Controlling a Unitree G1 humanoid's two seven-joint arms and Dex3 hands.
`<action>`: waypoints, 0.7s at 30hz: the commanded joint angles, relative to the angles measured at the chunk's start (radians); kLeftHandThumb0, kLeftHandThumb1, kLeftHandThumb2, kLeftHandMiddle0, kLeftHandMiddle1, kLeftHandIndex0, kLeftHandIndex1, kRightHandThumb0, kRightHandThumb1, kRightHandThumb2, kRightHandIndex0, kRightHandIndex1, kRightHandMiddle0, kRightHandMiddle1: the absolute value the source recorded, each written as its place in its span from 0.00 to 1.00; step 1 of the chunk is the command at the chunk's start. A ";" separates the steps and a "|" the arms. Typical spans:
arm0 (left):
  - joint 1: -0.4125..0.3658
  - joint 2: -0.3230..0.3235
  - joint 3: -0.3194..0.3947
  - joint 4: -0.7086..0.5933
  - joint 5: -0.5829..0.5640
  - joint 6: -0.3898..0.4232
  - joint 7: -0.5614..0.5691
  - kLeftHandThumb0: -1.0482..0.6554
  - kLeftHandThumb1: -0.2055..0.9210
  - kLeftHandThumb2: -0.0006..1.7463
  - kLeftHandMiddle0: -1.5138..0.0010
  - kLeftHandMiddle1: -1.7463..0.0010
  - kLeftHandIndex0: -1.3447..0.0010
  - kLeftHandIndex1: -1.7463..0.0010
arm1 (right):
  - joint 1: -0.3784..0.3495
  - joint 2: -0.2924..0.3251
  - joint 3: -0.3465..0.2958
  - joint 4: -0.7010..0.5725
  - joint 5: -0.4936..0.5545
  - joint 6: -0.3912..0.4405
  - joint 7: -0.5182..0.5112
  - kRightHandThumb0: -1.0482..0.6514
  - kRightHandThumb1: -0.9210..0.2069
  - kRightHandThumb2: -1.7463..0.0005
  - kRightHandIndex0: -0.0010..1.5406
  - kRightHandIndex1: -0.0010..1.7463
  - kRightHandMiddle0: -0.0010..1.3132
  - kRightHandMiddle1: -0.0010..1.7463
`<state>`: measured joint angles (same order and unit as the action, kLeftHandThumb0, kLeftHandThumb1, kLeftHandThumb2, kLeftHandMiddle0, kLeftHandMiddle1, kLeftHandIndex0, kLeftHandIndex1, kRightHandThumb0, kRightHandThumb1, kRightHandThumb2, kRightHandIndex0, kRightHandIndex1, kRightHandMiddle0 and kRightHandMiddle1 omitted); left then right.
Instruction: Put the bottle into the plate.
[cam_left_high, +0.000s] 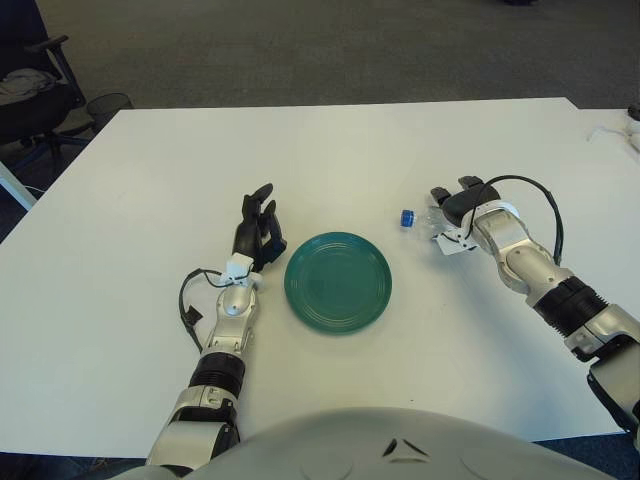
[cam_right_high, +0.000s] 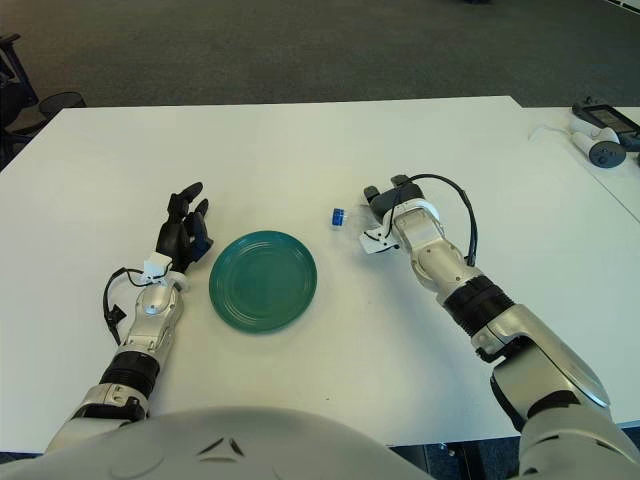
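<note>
A clear bottle with a blue cap (cam_left_high: 407, 217) lies on its side on the white table, just right of the green plate (cam_left_high: 338, 282). The cap points left, toward the plate's far right rim. My right hand (cam_left_high: 443, 218) is open over the bottle's body from the right. Its dark fingertips (cam_left_high: 441, 194) show on the far side, and most of the clear body is hidden under the hand. My left hand (cam_left_high: 257, 226) shows left of the plate with its fingers stretched out, holding nothing. The plate has nothing on it.
The white table (cam_left_high: 320, 150) reaches far beyond the plate. A black office chair (cam_left_high: 30, 85) stands off its far left corner. A small grey and white device (cam_right_high: 598, 140) lies near the far right edge, with a cable looping off my right wrist (cam_left_high: 540, 200).
</note>
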<state>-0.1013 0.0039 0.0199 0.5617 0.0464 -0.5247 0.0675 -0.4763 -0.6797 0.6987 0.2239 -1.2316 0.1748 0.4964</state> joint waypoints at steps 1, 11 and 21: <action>0.088 -0.010 -0.006 0.053 0.002 0.035 -0.006 0.12 1.00 0.53 0.73 0.99 1.00 0.53 | 0.102 0.001 0.063 0.057 -0.022 -0.047 0.018 0.01 0.00 0.86 0.00 0.00 0.00 0.00; 0.098 -0.013 -0.005 0.043 -0.001 0.035 -0.009 0.12 1.00 0.53 0.73 0.99 1.00 0.53 | 0.111 0.024 0.050 0.070 -0.024 -0.049 0.017 0.03 0.00 0.85 0.00 0.00 0.00 0.00; 0.102 -0.016 -0.005 0.041 0.000 0.033 -0.007 0.12 1.00 0.53 0.73 0.99 1.00 0.53 | 0.127 0.043 0.017 0.063 0.016 -0.051 0.012 0.03 0.00 0.85 0.01 0.00 0.00 0.00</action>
<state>-0.0886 -0.0003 0.0203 0.5456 0.0458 -0.5207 0.0656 -0.4568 -0.6647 0.6711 0.2295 -1.2559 0.1721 0.4776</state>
